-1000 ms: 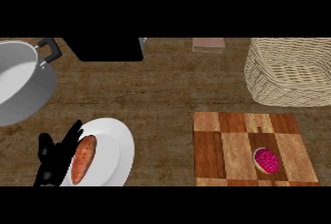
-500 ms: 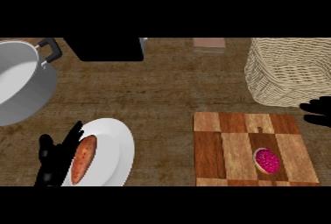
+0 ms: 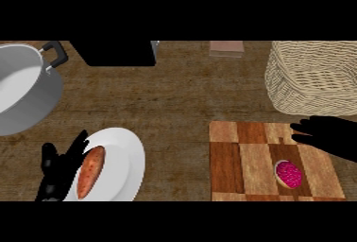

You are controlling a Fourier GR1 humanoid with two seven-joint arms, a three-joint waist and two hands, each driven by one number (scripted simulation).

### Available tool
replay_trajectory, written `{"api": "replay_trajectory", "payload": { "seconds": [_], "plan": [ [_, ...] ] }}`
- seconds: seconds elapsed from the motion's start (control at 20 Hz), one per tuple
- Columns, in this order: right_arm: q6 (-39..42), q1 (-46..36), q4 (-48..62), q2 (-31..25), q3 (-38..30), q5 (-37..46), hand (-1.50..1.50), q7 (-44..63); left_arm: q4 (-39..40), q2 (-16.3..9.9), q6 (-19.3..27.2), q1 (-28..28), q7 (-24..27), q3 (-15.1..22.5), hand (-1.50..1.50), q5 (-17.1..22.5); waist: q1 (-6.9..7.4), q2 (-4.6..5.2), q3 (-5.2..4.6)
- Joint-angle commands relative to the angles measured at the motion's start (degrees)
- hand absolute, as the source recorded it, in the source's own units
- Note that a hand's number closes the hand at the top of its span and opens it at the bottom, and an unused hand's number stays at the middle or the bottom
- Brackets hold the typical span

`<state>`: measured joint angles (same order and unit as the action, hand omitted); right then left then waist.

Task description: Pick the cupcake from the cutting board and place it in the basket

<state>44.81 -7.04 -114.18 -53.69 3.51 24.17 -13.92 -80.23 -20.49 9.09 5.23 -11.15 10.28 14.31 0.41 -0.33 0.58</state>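
Note:
A cupcake (image 3: 289, 173) with pink-red topping sits on the wooden cutting board (image 3: 244, 165) at the lower right. My right hand (image 3: 333, 134) comes in from the right edge over the board's far right corner, fingers spread and relaxed, above and to the right of the cupcake and apart from it. The woven basket (image 3: 314, 78) stands just beyond the board at the upper right. My left hand (image 3: 59, 168) rests open at the lower left, fingers up, beside a white plate.
A white plate (image 3: 122, 160) holding an orange sausage-like food (image 3: 90, 171) lies at the lower left. A large steel pot (image 3: 24, 87) with a black handle stands at the far left. A black object (image 3: 118, 52) and a small box (image 3: 227, 48) sit at the back.
My right hand has come into view from the right edge and moved left over the board's far right corner. The left hand and the cupcake have not moved.

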Motion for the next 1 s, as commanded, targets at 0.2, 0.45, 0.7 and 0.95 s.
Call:
{"api": "replay_trajectory", "payload": {
  "seconds": [0.2, 0.45, 0.7, 0.95],
  "plan": [
    [-7.40, 3.75, 6.17, 3.56, 5.11, 12.81, -1.50, -8.22, -1.52, 1.91, 1.04, 2.58, -3.75, 1.94, 0.00, -2.93, -0.20, 0.32, -0.53],
    [-9.65, 6.20, 7.16, 7.85, 6.39, 16.13, -1.50, -9.36, -0.51, 1.21, -1.67, 1.17, -3.84, -1.65, 0.00, -1.37, -0.33, 0.31, -0.56],
    [-11.15, 9.13, 5.61, 7.33, 4.90, 18.97, -1.50, -11.87, 4.41, 1.28, -4.25, 0.29, -1.73, -3.94, 0.00, -1.11, -0.87, 0.26, -0.59],
    [-12.04, 1.85, 15.49, 14.09, 8.52, 22.51, -1.50, -11.74, -1.29, 3.11, -2.44, 4.30, -1.60, -1.79, 0.00, -4.20, 0.08, 0.33, -0.56]
  ]
}}
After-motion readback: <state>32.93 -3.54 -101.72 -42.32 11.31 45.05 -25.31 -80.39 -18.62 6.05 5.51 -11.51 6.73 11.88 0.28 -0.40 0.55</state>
